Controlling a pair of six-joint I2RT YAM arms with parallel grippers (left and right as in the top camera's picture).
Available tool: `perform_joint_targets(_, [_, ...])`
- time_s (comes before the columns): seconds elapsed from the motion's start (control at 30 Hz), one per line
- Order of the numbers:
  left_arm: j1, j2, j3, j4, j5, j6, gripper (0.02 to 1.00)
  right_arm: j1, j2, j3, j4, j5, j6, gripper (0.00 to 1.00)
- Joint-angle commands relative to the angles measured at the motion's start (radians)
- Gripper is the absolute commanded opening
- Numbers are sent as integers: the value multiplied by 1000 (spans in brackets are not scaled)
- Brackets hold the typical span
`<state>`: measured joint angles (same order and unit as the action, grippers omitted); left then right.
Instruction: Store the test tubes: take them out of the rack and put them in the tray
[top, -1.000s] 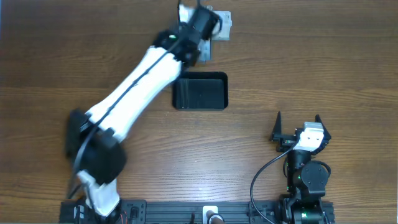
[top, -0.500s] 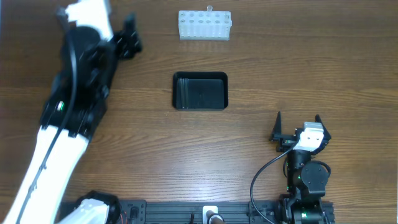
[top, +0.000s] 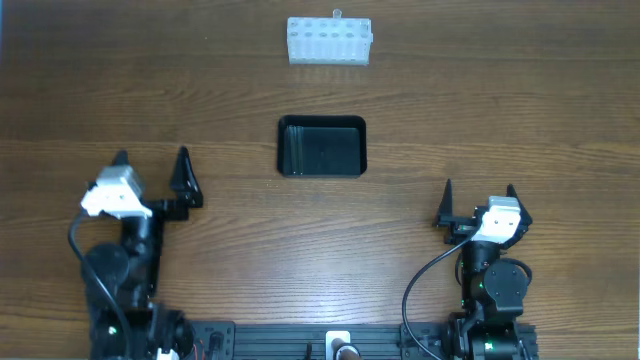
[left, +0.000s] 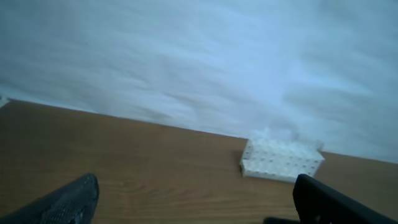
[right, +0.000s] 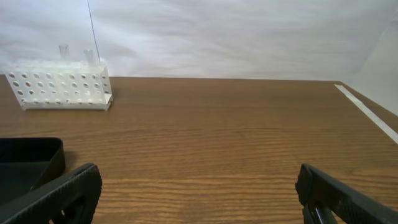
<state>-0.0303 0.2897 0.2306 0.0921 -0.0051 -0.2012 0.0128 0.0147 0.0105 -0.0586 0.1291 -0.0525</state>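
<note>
The white test tube rack (top: 329, 41) stands at the table's far edge, with two clear tubes (top: 337, 14) sticking up from it. The black tray (top: 322, 147) lies in the middle; faint lines along its left side may be clear tubes. My left gripper (top: 150, 160) sits open and empty at the near left, well away from both. My right gripper (top: 480, 190) is open and empty at the near right. In the left wrist view the rack (left: 281, 160) is far off. The right wrist view shows the rack (right: 59, 86), two tube tops (right: 89, 55) and the tray's corner (right: 28, 158).
Bare wooden tabletop (top: 500, 90) surrounds the rack and tray on all sides. A white wall (right: 217, 31) rises behind the table's far edge. A pale strip (right: 367, 112) runs along the table's right side.
The left arm was stretched over the rack, swung out to the far left, and has now pulled back to the near left with nothing in its gripper. The right arm stayed still.
</note>
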Motion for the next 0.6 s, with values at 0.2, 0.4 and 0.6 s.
perform_joint_targets(0.2, [-2,-207,-165,8,102,16,998,1,-10,-5,-2,-8,3,991])
perform_joint_targets(0.4, [-3,-286,-225,-47,121,16,996,1,-10,-5,-3,-8,3,993])
perform_joint_targets(0.6, [-7,-286,-225,-164,114,15,998,1,-10,-5,-3,-8,3,991])
